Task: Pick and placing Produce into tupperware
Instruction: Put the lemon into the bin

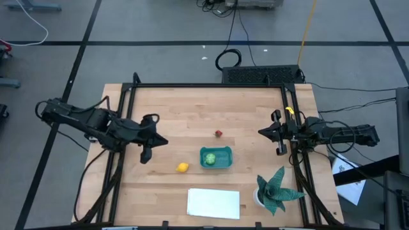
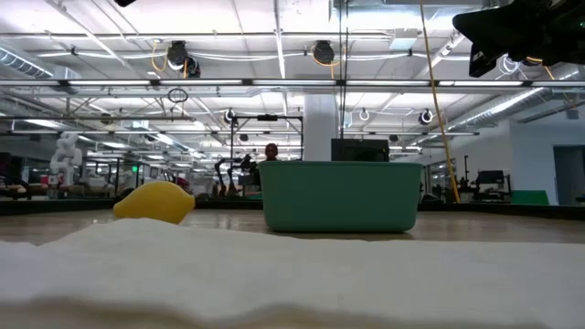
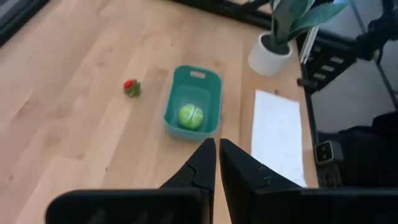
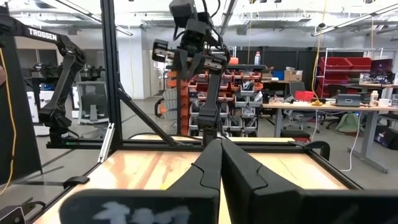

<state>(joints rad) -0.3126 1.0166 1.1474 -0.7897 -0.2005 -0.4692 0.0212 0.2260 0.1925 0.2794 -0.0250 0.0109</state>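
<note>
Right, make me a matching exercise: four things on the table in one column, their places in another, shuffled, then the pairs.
Things:
1. light-green produce
2. lemon
3. red produce
4. white sheet

Places:
A. bare wood, beside the tupperware, toward the left arm
B. at the near table edge, next to the potted plant
C. inside the tupperware
D. alone on the wood, beyond the tupperware

Pairs: 1-C, 2-A, 3-D, 4-B
</note>
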